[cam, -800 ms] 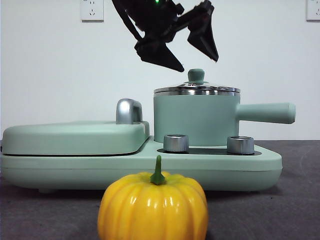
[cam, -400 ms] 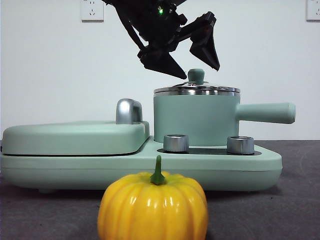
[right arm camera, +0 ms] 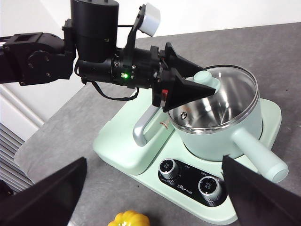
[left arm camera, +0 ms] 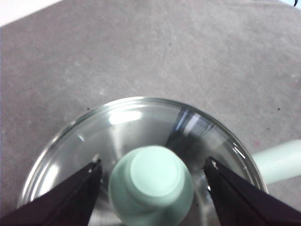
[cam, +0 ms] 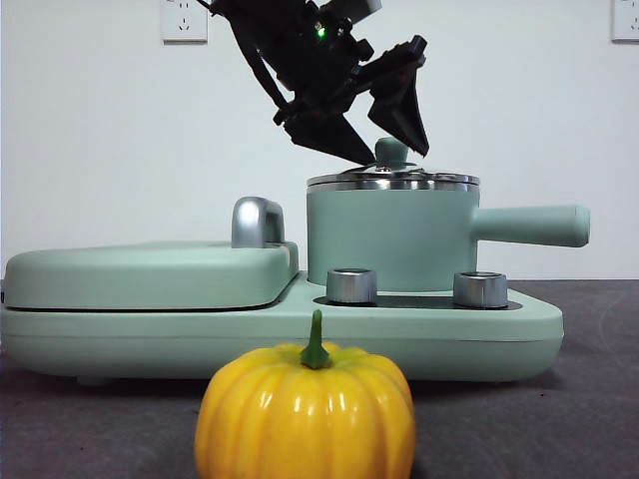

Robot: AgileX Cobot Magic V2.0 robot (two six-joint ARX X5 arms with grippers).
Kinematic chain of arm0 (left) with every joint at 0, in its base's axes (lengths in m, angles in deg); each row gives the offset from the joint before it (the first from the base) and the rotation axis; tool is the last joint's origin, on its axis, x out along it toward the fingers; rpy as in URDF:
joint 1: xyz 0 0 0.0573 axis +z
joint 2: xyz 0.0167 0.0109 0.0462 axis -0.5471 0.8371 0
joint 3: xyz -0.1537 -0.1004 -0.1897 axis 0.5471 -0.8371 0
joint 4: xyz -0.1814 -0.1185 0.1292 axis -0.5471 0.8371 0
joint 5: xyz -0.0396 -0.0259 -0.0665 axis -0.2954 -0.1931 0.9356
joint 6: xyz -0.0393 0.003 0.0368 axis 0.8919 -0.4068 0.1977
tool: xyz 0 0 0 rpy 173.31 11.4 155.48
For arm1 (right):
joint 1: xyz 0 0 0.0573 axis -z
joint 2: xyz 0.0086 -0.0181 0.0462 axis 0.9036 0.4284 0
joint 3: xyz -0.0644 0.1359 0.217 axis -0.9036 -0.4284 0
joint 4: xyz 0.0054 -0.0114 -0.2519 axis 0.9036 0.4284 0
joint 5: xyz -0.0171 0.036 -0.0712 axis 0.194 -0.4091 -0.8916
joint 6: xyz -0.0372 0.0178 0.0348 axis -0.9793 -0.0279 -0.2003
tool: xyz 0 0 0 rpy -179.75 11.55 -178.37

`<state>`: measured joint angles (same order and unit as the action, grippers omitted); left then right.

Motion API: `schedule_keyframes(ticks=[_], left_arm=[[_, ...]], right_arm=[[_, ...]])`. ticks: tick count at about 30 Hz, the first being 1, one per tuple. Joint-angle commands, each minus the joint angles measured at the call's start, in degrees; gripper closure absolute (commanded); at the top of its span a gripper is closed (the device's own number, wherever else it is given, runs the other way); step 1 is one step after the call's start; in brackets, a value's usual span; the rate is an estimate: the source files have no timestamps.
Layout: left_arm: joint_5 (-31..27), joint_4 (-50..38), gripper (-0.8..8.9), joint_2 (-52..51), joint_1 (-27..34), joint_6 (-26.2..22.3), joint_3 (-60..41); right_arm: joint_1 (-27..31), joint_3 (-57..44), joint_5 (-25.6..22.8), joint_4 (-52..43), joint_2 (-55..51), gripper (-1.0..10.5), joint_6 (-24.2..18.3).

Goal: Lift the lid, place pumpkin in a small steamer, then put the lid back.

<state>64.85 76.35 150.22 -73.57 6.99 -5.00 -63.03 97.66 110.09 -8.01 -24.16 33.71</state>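
Observation:
The lid (cam: 392,181) rests on the small steamer (cam: 389,239), its mint knob (cam: 391,152) on top. My left gripper (cam: 389,150) hangs over it, open, one jaw on each side of the knob and not closed on it. In the left wrist view the knob (left arm camera: 153,183) stands between the open left gripper (left arm camera: 153,164), above the glass of the lid (left arm camera: 136,122). The pumpkin (cam: 305,414) sits on the table in front, near the camera. My right gripper (right arm camera: 154,160) is open and empty, high above the pumpkin (right arm camera: 129,219) and the steamer (right arm camera: 221,132).
The steamer stands on a wide mint appliance base (cam: 280,334) with two silver knobs (cam: 351,285). A flat griddle cover (cam: 150,271) with a chrome handle (cam: 256,222) lies to its left. The steamer's long handle (cam: 529,225) points right.
My left gripper has come down and slightly right, from above the lid to where its jaws flank the knob. Lid, steamer and pumpkin have not moved.

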Motion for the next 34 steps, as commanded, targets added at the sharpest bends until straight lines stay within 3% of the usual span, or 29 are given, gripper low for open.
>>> schedule_keyframes(ticks=[1, 7, 10, 20, 26, 34], left_arm=[[-0.1, -0.1, 4.91, 1.9, -0.5, -0.8, 1.4], [-0.1, -0.2, 7.44, 2.1, -0.5, -1.1, 1.4], [-0.1, -0.3, 7.9, 2.1, -0.5, -1.6, 1.4], [-0.1, 0.5, 7.89, 0.2, -0.4, -1.4, 4.9], [-0.1, 0.9, 7.89, -4.9, 0.0, -2.1, 5.4], [-0.1, 6.9, 7.89, -12.9, 3.7, -3.0, 5.4]], right_arm=[[0.0, 1.0, 0.0, -0.4, 0.2, 4.9, 0.6], [0.0, 1.0, -0.1, -0.4, 0.2, 4.9, 0.6], [0.0, 1.0, -0.1, -0.4, 0.2, 4.9, 0.6], [0.0, 1.0, -0.6, -0.3, 0.2, 4.9, 0.7], [-0.3, 1.0, -1.6, -0.4, 1.1, 4.9, 4.3], [-7.0, 2.1, -3.6, -0.8, 5.8, 4.9, 7.7]])
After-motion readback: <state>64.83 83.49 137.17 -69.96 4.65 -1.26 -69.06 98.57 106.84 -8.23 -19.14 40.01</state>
